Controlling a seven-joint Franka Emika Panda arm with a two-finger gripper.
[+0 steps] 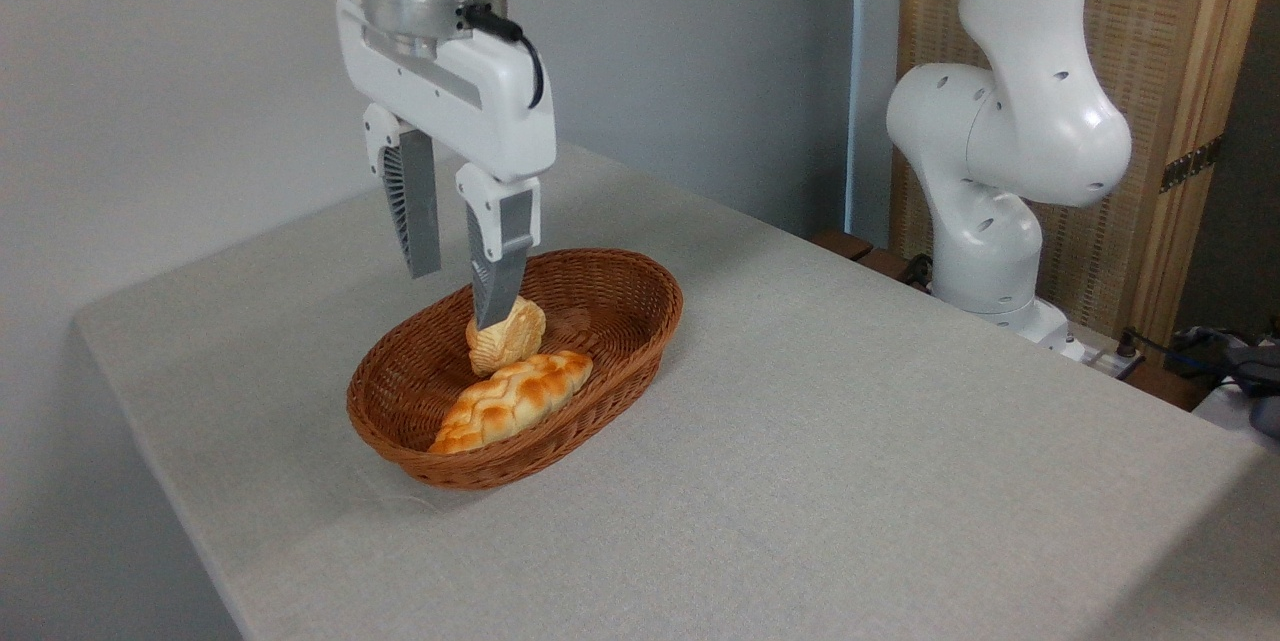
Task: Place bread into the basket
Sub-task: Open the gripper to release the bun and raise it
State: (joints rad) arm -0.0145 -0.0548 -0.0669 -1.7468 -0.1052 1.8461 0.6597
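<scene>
The bread (510, 339), a small round golden bun, rests tilted on its side inside the reddish-brown wicker basket (620, 316), leaning against a longer braided loaf (512, 399). My gripper (458, 296) hangs open just above the basket's back rim, with nothing between its fingers. Its right fingertip (494, 306) overlaps the top of the bun in the picture. Whether the two touch I cannot tell.
The basket sits on a grey cloth-covered table (800, 441), near its left half. The arm's white base (990, 221) stands past the table's far right edge, before a wooden screen. Cables lie at the far right.
</scene>
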